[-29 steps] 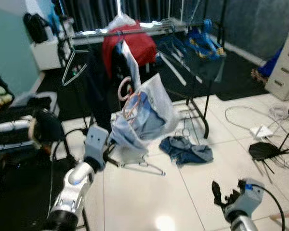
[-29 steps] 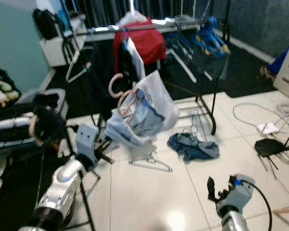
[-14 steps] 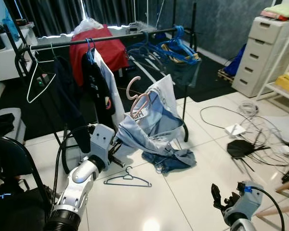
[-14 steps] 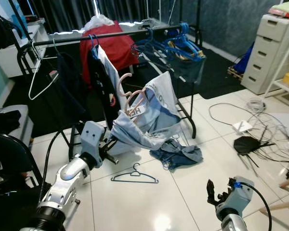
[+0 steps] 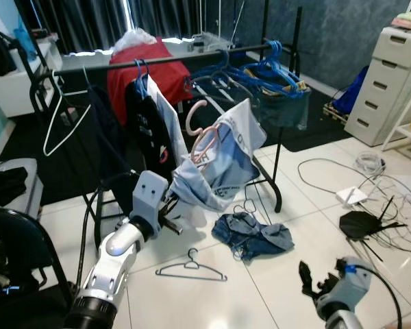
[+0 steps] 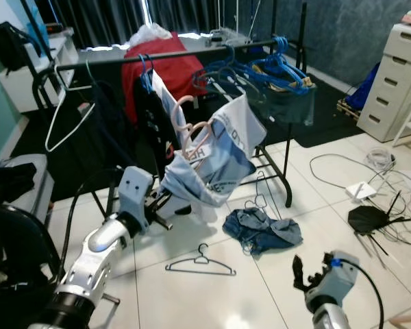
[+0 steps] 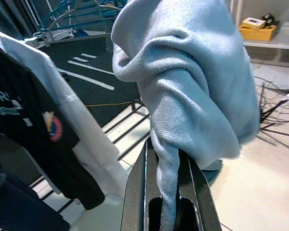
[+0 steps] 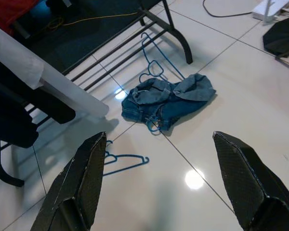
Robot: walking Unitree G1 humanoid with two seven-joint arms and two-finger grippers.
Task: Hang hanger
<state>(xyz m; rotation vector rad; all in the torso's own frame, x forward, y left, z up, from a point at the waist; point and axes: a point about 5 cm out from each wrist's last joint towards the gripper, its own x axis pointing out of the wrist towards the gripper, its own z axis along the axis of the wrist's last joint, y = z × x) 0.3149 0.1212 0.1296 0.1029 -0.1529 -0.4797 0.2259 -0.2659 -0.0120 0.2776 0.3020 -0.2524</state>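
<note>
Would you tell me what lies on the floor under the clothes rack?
A crumpled denim garment and a dark hanger lie on the tiles by the rack. A dark mat covers the floor farther back.

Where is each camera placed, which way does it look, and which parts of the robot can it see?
Eye views: on the head, looking forward and down at the rack, the floor and both arms; the left tool holds a shirt on a pink hanger.
Left wrist view: looks along its fingers, shut on the shirt.
Right wrist view: looks between its open fingers at jeans on the floor.
Shared: the eye views also show the jeans and the right tool.
</note>
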